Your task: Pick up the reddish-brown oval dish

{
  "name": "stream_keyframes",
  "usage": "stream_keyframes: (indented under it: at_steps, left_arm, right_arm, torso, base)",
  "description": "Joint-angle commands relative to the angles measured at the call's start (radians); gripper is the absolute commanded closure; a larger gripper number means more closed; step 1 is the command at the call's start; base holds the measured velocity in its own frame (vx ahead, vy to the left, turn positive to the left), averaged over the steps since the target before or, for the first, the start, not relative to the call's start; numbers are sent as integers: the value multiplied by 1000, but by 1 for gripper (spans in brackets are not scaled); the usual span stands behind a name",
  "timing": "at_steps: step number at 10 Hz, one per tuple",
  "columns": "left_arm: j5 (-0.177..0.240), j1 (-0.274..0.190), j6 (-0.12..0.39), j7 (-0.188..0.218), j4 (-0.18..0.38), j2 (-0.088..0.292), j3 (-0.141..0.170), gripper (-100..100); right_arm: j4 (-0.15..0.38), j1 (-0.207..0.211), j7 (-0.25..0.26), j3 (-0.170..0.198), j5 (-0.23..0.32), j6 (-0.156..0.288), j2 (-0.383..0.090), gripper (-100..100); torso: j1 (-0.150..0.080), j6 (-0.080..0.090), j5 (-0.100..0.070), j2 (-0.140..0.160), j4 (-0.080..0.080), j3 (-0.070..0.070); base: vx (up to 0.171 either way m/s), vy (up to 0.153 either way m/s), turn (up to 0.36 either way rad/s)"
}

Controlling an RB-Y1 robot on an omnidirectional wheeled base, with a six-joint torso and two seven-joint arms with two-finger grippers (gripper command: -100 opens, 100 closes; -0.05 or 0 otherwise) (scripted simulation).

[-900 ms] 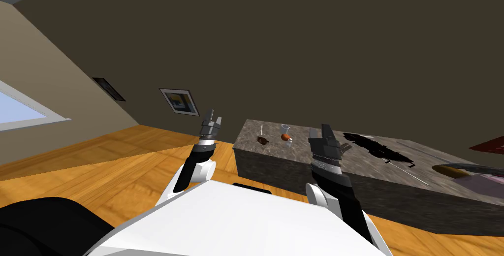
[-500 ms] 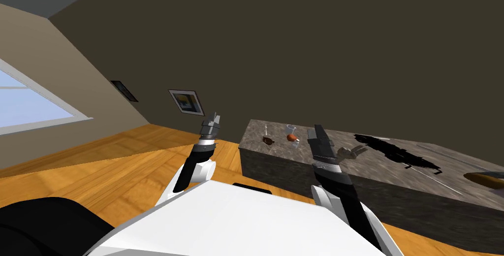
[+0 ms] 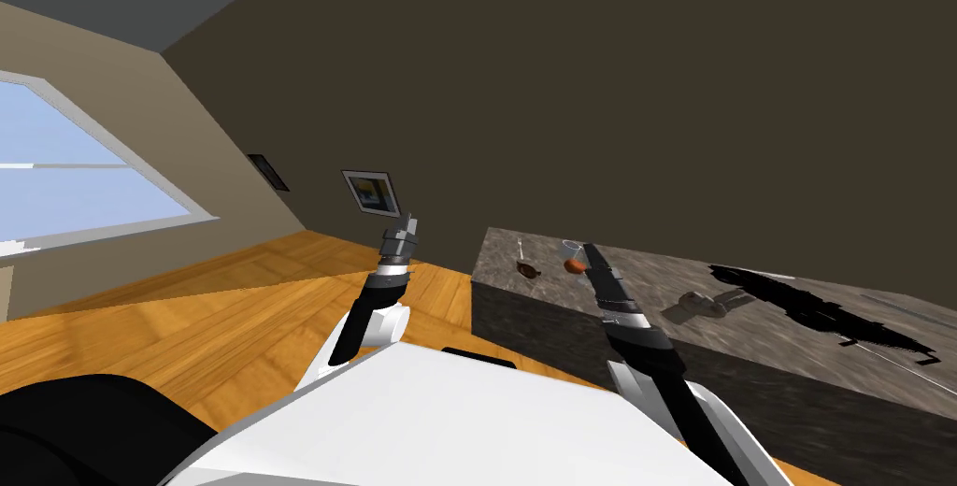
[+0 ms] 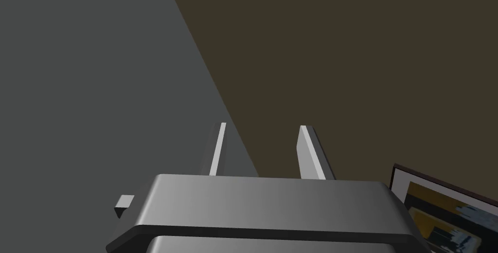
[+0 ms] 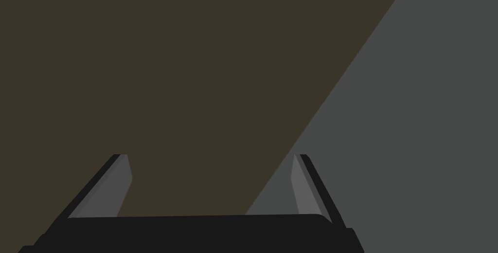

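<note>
**Turning left at the counter; dish far off at its corner**

My whole head view swings over the last second. The window [image 3: 84, 172] takes more of one side and the counter [image 3: 561, 321] slides across the picture, so this is my own turn, not a move of the things. I judge this as approach, with no reach begun.

The counter is a dark mottled block on the wood floor [image 3: 187, 340]. A ragged black shape [image 3: 813, 307] lies on its top, well apart from the dish.

The right arm is raised in front of the counter. The right gripper [image 3: 592, 252] is turned more edge-on than before, with its fingers [image 5: 121, 177] wide apart and nothing between them. The left gripper [image 3: 404, 224] hangs over the floor beside the counter. Its fingers [image 4: 221, 143] are also apart and empty.

A pale lump [image 3: 696, 305] sits mid-counter.

The dish [image 3: 572, 266] is a small reddish spot at the counter's far corner, too small to show its shape. A glass [image 3: 571, 249] stands just behind it, close enough to be knocked. A darker brown thing [image 3: 529, 271] lies near, with a thin white stick [image 3: 521, 249] by it. The dish looks out of reach from here.
</note>
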Motion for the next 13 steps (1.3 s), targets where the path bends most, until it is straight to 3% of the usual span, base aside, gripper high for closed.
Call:
stream_keyframes:
  at_steps: [1, 11, 12, 13]
  left_arm:
    - [0, 0, 0, 0, 0, 0, 0, 0]
    - [0, 0, 0, 0, 0, 0, 0, 0]
    - [0, 0, 0, 0, 0, 0, 0, 0]
    - [0, 0, 0, 0, 0, 0, 0, 0]
  right_arm:
    - [17, -10, 7, -3, 15, 7, -36, -100]
    - [173, -11, 44, -55, 122, 19, -284, -100]
    - [208, -10, 54, -62, 144, 22, -321, -100]
    - [208, -10, 54, -62, 144, 22, -336, -100]
  torso:
    - [0, 0, 0, 0, 0, 0]
    - [-1, 0, 0, -2, 0, -1]
    - [-1, 1, 0, -1, 0, -1]
    - [1, 0, 0, -1, 0, -1]
  base:
    - [-19, 129, 36]
    - [8, 131, 80]
    - [14, 158, 120]
    - [14, 120, 38]
